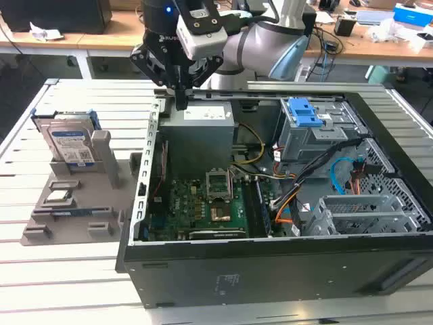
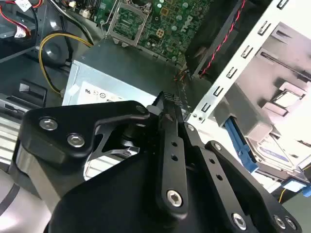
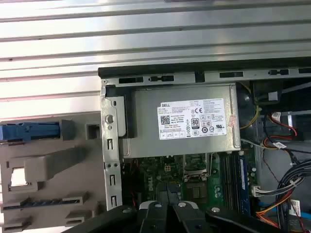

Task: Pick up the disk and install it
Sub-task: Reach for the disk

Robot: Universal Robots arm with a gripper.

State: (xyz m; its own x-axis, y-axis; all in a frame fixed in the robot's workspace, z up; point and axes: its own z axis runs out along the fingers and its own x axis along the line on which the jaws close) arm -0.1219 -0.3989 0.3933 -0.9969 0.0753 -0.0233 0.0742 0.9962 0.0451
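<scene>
Gripper [image 1: 181, 101] hangs over the PSU [image 1: 203, 128] by the case wall [image 1: 150, 145], jaws pinched together w/ nothing between. Disk [image 1: 70, 144] stands upright in the grey holder [image 1: 64, 206] at the exterior view's left, well apart. Risks, imo: low travel clips the wall edge; closed jaws knock the disk over; cables [image 1: 287, 203] inside may snag it. 2 labels: white sticker on PSU, white-and-blue on disk; print left unread.
</scene>
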